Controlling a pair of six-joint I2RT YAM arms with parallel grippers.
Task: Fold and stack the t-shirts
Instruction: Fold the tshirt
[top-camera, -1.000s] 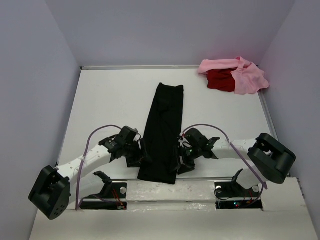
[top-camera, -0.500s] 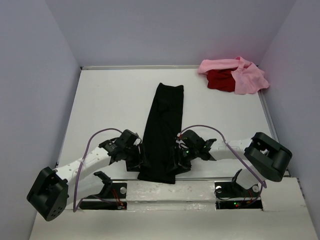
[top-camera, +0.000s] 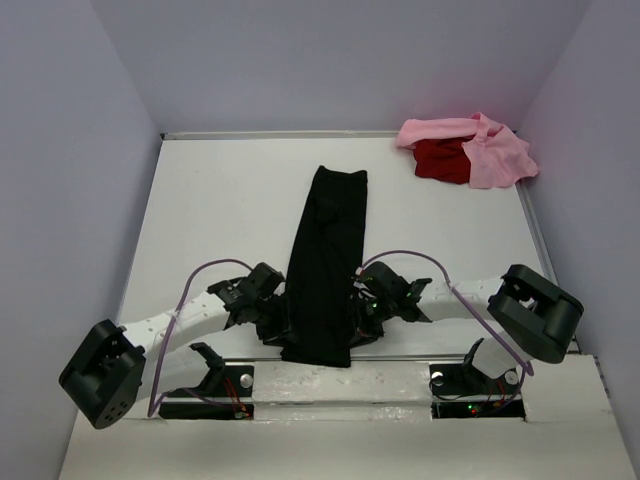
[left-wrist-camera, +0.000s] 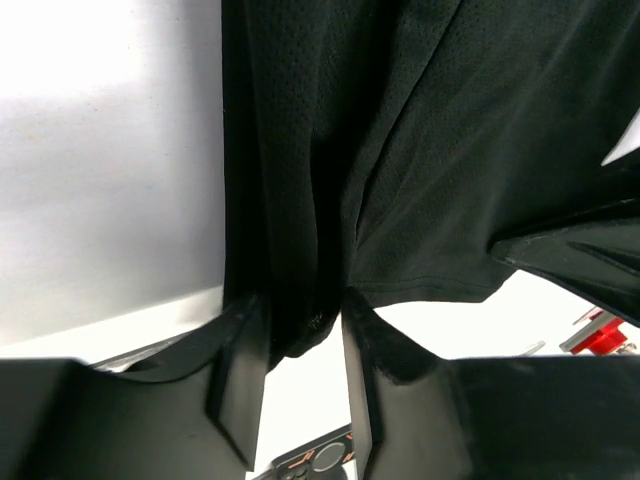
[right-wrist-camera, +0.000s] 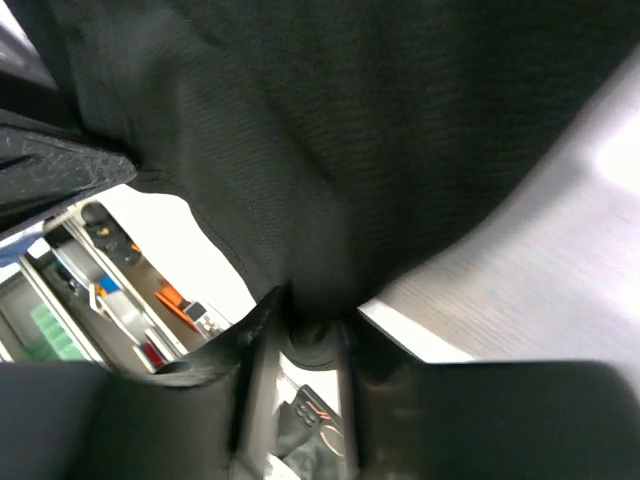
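At the near middle of the table (top-camera: 210, 200), the black t-shirt (top-camera: 325, 250) lies as 1 long narrow strip, folded lengthwise, running from the near edge toward the far side. The left gripper (top-camera: 277, 322) is at its near-left corner and the right gripper (top-camera: 360, 318) is at its near-right corner.

Left wrist view: jaws narrowed onto a bunched edge of the black cloth, with fabric pinched between them. Right wrist view: same, jaws nearly closed with cloth wedged in. It's too dark to say how many layers are caught, probably all.

The pink t-shirt (top-camera: 497, 155) and red t-shirt (top-camera: 440, 160) sit in a crumpled heap at the far-right corner, pink draped over red, well apart from both arms.

Handling: a light, thin, mesh-like knit, fully limp. It will sag between the 2 grips, and the layers may slide on each other. Holding the 2 near corners looks right for the next fold, in my judgement: carry the near hem up and over toward the far end. Keep both arms level and in step so the strip halves without skewing. Risk: a loose inner layer dropping out.
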